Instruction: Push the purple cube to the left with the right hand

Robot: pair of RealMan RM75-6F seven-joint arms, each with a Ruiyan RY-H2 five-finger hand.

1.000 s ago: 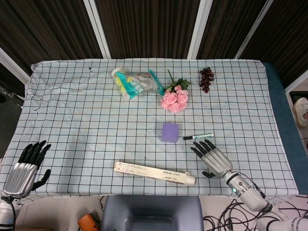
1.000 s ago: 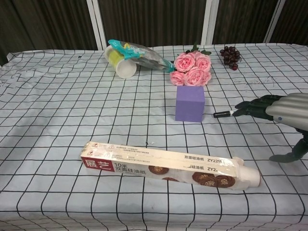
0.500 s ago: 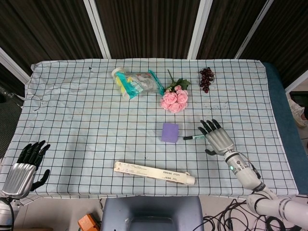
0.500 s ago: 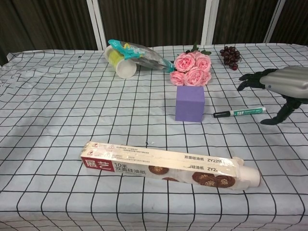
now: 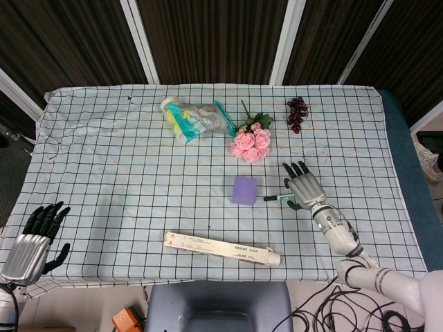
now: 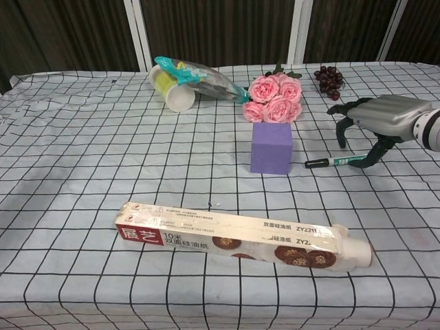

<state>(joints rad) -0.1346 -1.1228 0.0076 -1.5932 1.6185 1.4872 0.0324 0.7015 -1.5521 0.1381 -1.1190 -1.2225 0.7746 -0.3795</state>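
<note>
The purple cube [image 5: 244, 190] [image 6: 271, 148] stands near the middle of the checked tablecloth, just in front of the pink roses. My right hand [image 5: 304, 187] [image 6: 377, 122] hovers to the cube's right with its fingers spread and empty, over the marker pen [image 5: 274, 198] [image 6: 335, 161]. A gap separates it from the cube. My left hand [image 5: 32, 240] rests open at the table's near left corner and shows only in the head view.
A long boxed roll [image 5: 221, 248] [image 6: 240, 235] lies in front of the cube. Pink roses [image 5: 251, 142] [image 6: 276, 98], a plastic-wrapped package [image 5: 198, 119] [image 6: 187, 82] and dark grapes [image 5: 297, 113] [image 6: 329, 80] sit further back. Checked cloth stretches left of the cube.
My right hand has moved away from the front edge towards the back and slightly left, now level with the cube over the pen. The cube has not moved.
</note>
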